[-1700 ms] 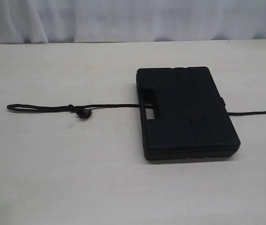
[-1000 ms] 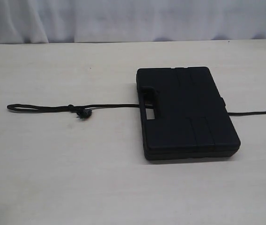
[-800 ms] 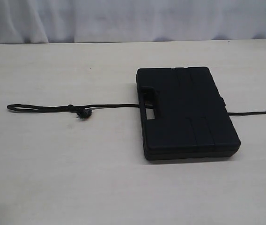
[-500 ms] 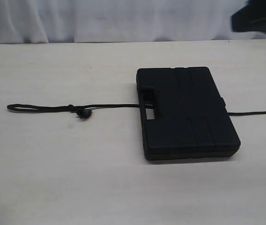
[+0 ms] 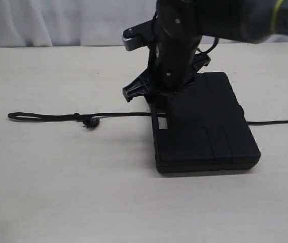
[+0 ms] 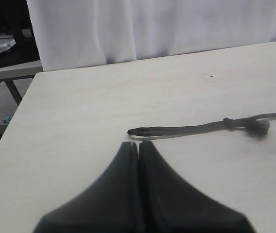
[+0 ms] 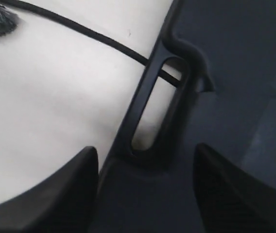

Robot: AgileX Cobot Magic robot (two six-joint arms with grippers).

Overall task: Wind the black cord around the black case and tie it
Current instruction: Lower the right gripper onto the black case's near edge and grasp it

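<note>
Pale wood-grain bench (image 5: 58, 192) with a white curtain (image 5: 58, 20) hanging behind its far edge. Beyond the bench's left edge, the left wrist view shows a cluttered side table (image 6: 2, 53), its items too blurred to read.

The black case (image 5: 210, 131) lies flat, lid up, right of the bench's middle, with its handle cutout (image 7: 153, 104) facing the left edge. The black cord (image 5: 47, 117) lies in a nearly straight line across the bench. Its narrow end loop (image 6: 143, 130) is nearest the left edge, followed by a frayed knot (image 5: 90, 122). The cord then passes under the handle bar, shows through the cutout and goes under the case. It emerges from the opposite side and runs toward the right edge.

The right arm (image 5: 177, 45), with a yellow-green band (image 5: 277, 6) on its upper link, reaches down over the case's far left corner and hides it. The right gripper (image 7: 145, 151) is spread wide. One finger (image 7: 65, 189) is over bare bench and the other over the lid, with the handle bar between them; contact cannot be judged. The left gripper (image 6: 138, 148) has its fingers pressed together and holds nothing, its tips well away from the end loop.
</note>
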